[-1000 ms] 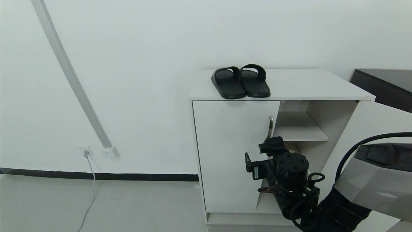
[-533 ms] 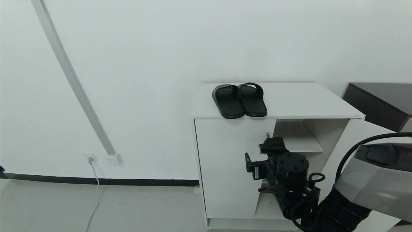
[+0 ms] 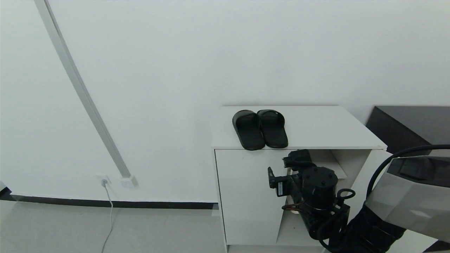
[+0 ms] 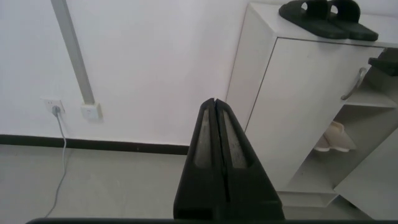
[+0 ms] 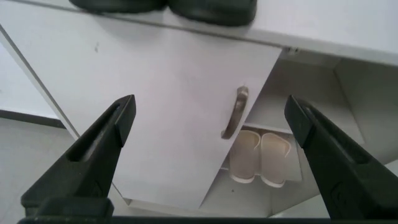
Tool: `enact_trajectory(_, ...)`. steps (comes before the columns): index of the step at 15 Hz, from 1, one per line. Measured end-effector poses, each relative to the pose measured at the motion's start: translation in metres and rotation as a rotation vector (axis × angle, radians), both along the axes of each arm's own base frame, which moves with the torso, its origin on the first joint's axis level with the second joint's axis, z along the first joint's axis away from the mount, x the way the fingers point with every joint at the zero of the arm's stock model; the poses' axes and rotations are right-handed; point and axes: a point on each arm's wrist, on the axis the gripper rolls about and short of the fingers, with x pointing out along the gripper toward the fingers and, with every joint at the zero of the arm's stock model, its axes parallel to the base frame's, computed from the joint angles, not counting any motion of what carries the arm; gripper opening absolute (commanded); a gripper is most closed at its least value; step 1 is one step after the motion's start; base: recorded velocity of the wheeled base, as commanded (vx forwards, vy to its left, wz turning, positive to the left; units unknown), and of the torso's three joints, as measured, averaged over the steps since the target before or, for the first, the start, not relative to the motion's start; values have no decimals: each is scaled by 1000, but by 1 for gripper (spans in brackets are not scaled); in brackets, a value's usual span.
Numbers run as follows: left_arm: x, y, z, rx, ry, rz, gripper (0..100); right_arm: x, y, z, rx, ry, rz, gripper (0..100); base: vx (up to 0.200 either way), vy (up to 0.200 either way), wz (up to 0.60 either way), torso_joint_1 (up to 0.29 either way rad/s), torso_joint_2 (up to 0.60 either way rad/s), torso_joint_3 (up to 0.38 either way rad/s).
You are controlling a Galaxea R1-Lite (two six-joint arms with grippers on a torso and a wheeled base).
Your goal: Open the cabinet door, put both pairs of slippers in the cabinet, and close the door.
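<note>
A pair of black slippers lies side by side on top of the white cabinet, near its left front edge. The cabinet's left door is closed and its right door stands swung open. A pair of beige slippers sits on a lower shelf inside, beside the door handle. My right gripper is open wide in front of the left door, below the black slippers. My left gripper is shut and empty, well to the left of the cabinet.
A grey conduit runs down the white wall to a socket with a plugged-in cable. Dark furniture stands right of the cabinet. Bare floor lies to the cabinet's left.
The head camera has risen, so the cabinet and slippers sit lower in the picture and more of the cabinet top shows. The right arm holds its place in the picture.
</note>
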Motion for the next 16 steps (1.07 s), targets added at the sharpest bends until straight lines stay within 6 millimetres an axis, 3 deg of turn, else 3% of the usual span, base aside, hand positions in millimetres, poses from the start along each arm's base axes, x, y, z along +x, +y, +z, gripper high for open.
enact_trajectory(7, 0, 0, 0, 0, 0, 0, 0, -3, 1, -2, -3, 6, 18, 100, 0, 0, 0, 203, -438, -236)
enact_trajectory(13, 0, 0, 0, 4, 0, 0, 0, -6, 10, 3, 3, -7, 109, 100, 0, 0, 0, 16, -40, -20)
enact_trajectory(16, 0, 0, 0, 3, 0, 0, 0, 7, 16, 13, -28, 32, 114, 100, 0, 0, 0, 0, 0, 0)
